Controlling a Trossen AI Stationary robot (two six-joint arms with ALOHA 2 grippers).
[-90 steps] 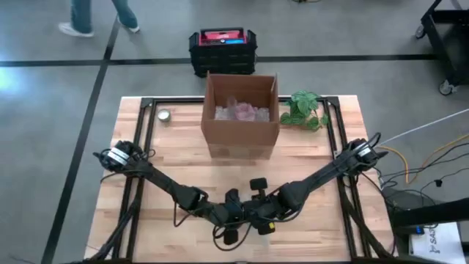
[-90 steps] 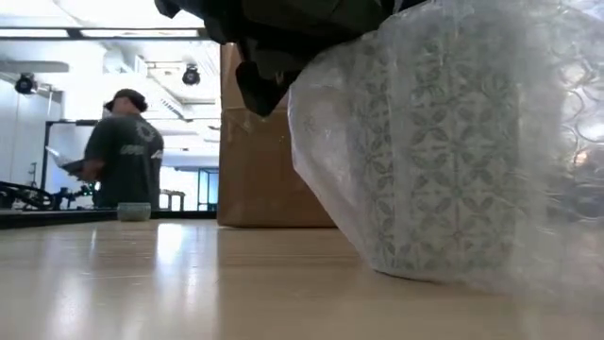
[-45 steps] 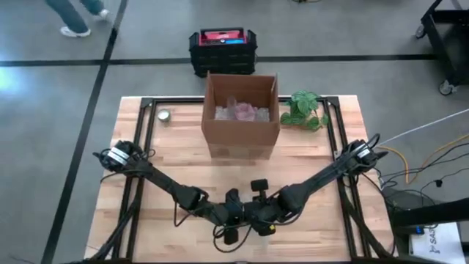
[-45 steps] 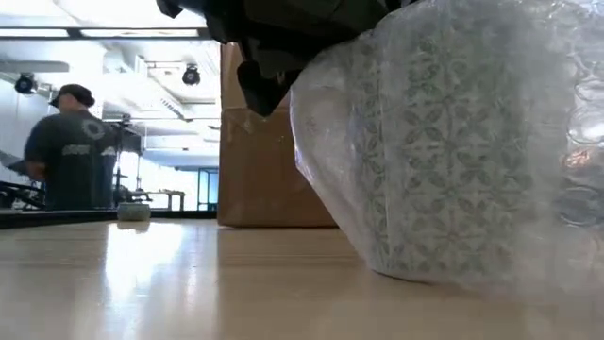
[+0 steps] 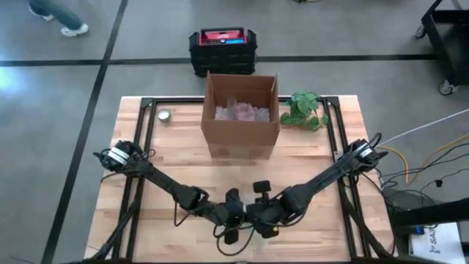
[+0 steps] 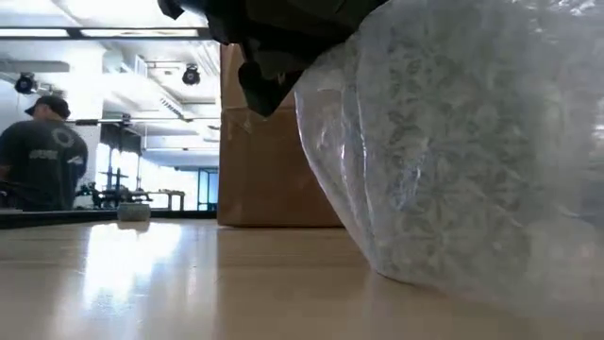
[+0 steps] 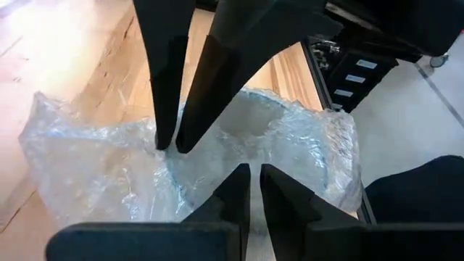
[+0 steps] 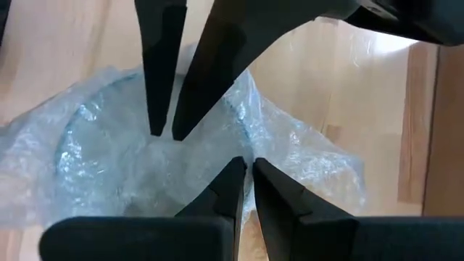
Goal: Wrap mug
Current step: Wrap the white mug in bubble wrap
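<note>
A mug with a green pattern (image 6: 444, 161) stands upright on the table near its front edge, swathed in clear bubble wrap (image 7: 94, 167). In the high view both grippers meet over it and hide it. My left gripper (image 7: 251, 190) and my right gripper (image 8: 249, 181) are each shut on the wrap at the mug's mouth, facing each other. The mug's round opening (image 7: 254, 119) shows through the wrap. My left gripper pinches a gathered fold of bubble wrap (image 7: 239, 156) between its two fingers at the mug's rim, slanting down from the table's left. My right gripper pinches bubble wrap (image 8: 250, 148) between its two fingers at the mug's mouth, slanting down from the table's right. The wrap's loose part lies crumpled on the table.
An open cardboard box (image 5: 241, 114) with wrapped things inside stands at the table's far middle. A green plant (image 5: 306, 110) is to its right, a small tin (image 5: 164, 114) to its left. A black crate (image 5: 222, 50) sits on the floor beyond. A person (image 6: 42, 151) stands in the room.
The wrap on the mug's side has shifted and now veils the green pattern more than before. The mug stays upright on the table. Both grippers keep their hold at the mug's mouth.
</note>
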